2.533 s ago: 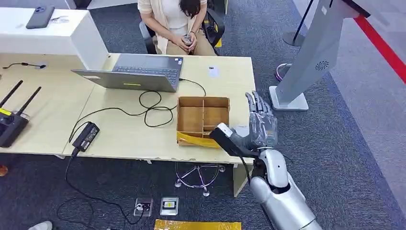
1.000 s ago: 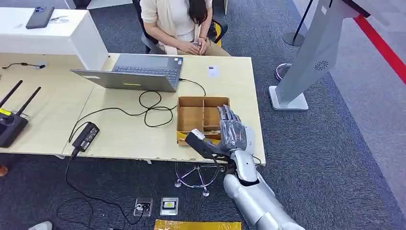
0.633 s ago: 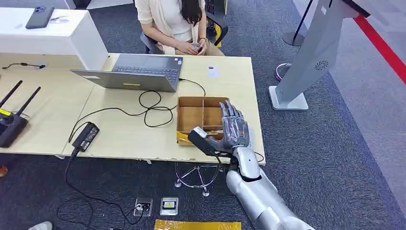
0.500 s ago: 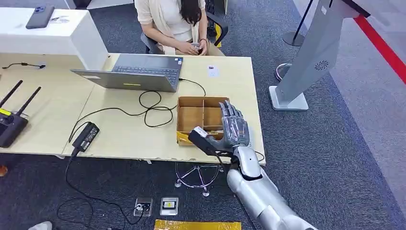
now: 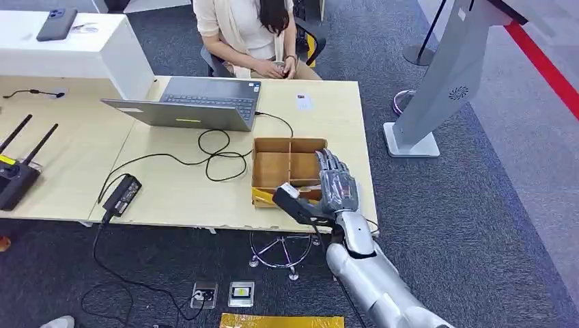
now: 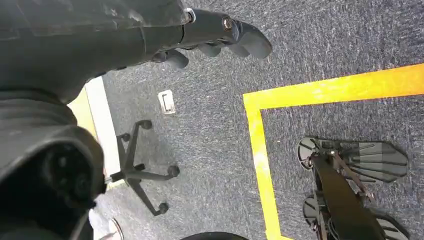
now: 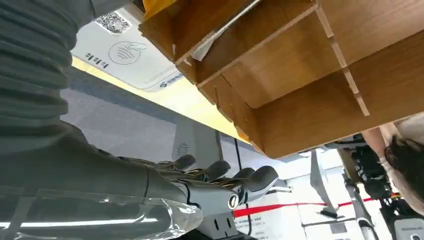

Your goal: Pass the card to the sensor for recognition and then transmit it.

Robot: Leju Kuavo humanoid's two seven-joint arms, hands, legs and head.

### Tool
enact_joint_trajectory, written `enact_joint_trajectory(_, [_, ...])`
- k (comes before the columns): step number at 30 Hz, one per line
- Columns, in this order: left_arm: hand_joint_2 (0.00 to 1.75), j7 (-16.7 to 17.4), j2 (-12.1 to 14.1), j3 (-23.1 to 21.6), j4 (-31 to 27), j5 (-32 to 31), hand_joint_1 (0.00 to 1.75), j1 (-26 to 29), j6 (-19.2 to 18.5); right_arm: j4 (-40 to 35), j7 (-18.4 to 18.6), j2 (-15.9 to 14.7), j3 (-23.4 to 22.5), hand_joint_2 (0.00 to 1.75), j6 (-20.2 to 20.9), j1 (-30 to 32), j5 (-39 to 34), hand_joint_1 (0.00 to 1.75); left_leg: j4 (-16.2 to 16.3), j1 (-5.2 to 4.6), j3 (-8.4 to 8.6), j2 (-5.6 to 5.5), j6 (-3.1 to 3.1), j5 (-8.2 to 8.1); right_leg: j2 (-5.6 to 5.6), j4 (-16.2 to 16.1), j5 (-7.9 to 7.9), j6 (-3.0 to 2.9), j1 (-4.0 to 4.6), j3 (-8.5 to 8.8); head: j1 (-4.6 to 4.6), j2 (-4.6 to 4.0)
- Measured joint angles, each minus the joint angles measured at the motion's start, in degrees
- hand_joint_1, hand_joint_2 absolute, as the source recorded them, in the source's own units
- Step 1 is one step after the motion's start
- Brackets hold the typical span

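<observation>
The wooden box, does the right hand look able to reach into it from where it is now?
Probably yes: the right hand, open, hovers at the wooden box's near right corner, and nothing covers its open top.

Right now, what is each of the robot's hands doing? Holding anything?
Right hand: open, fingers extended over the wooden divided box, holding nothing.
Left hand: hanging above the carpet, fingers partly curled, holding nothing visible; it is open.

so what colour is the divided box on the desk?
Brown wood, the divided box; clearest in the head view.
</observation>
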Motion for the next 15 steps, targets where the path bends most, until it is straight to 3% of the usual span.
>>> enact_joint_trajectory(15, [0.00,0.0,0.0,0.0,0.0,-0.5,0.00,-0.1,-0.1,1.7,0.0,-0.2,0.0,1.75,0.4,0.2,-1.1,0.00,0.0,0.00,0.00,0.00,0.00,0.00,0.00,0.0,0.00,0.00,0.00,0.00,0.00,-0.02])
